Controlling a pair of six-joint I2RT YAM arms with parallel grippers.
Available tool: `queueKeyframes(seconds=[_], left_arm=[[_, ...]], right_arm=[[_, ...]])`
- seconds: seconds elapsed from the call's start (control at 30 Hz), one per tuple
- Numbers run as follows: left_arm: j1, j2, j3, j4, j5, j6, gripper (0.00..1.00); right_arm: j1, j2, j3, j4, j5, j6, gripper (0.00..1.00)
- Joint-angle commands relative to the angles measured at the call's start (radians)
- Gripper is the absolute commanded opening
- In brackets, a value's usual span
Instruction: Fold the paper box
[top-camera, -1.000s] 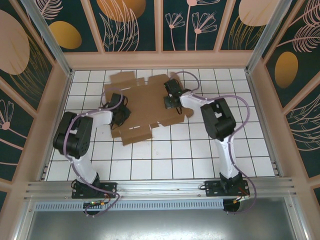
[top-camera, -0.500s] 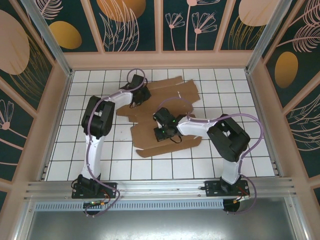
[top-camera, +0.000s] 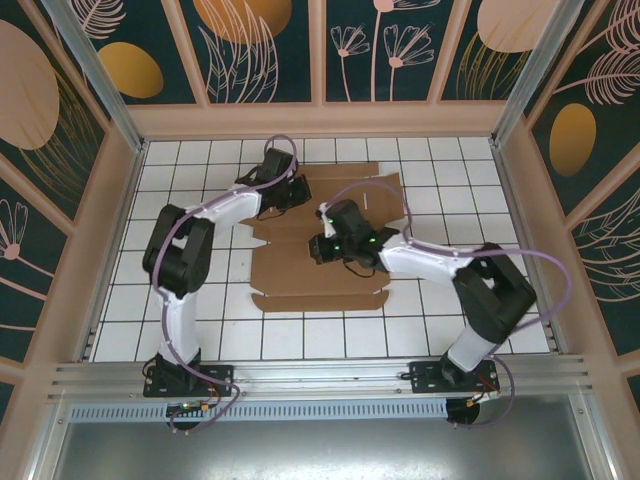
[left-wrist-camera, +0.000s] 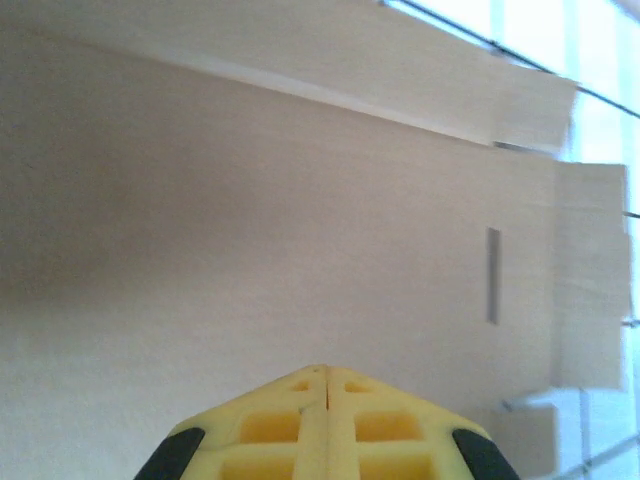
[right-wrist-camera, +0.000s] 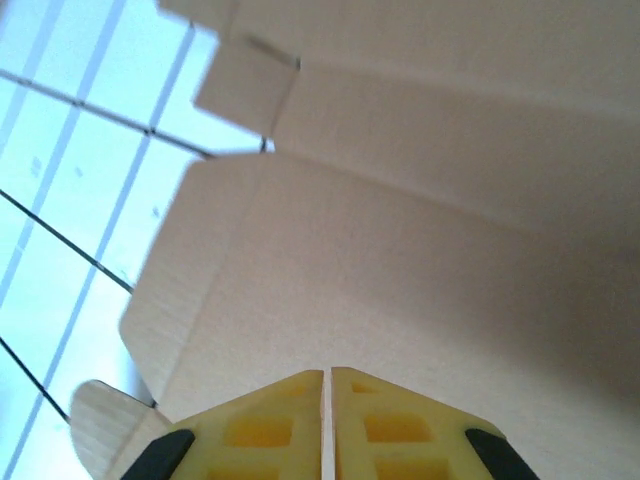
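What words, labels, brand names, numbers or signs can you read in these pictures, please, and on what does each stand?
None can be read anywhere.
Plain brown corrugated cardboard sheet: bare, no print in the top or wrist views.
Left gripper's yellow fingers: no markings.
Right gripper's yellow fingers: no markings.
Dark painted wall panels: leaf and flower patterns, no letters.

The yellow fingertips (right-wrist-camera: 262, 432) of the right pincer (right-wrist-camera: 327, 400) are being held slightly apart over the paper box (right-wrist-camera: 430, 250), with the white tiled counter (right-wrist-camera: 80, 180) being shown at left.
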Motion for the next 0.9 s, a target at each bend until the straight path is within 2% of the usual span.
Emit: queueKeyframes(seconds=[0.0,0.07,0.13,0.2,0.4,0.57,0.63,0.77,0.87], left_arm=[[-0.027,-0.096,-0.122,0.037,-0.016,-0.065,0.00],[-0.027,-0.116,-0.202,0.076,-0.006,-0.102,0.00],[-0.027,-0.107,-0.243,0.080,-0.031,-0.094,0.00],[-0.027,-0.069,-0.242,0.045,-0.053,-0.075,0.00],[-0.026,0.027,-0.216,0.022,-0.078,-0.062,0.00],[-0.026,0.096,-0.163,-0.017,-0.085,-0.041,0.00],[-0.026,0.118,-0.147,-0.021,-0.081,-0.031,0.00],[-0.026,0.135,-0.129,-0.035,-0.081,-0.015,0.00],[-0.025,0.132,-0.108,-0.047,-0.072,-0.006,0.00]], right_arm=[[-0.043,-0.074,-0.084,0.058,0.095,0.027,0.09],[-0.109,-0.097,-0.120,0.068,0.075,0.030,0.08],[-0.182,-0.073,-0.129,0.087,-0.038,0.022,0.09],[-0.205,-0.023,-0.092,0.051,-0.043,-0.010,0.10],[-0.203,0.149,0.003,-0.057,0.052,-0.057,0.04],[-0.162,0.217,0.006,-0.140,0.140,-0.058,0.03],[-0.146,0.207,-0.031,-0.140,0.160,-0.030,0.02],[-0.094,0.140,-0.107,-0.096,0.079,0.013,0.03],[-0.080,0.068,-0.104,-0.105,0.069,0.028,0.11]])
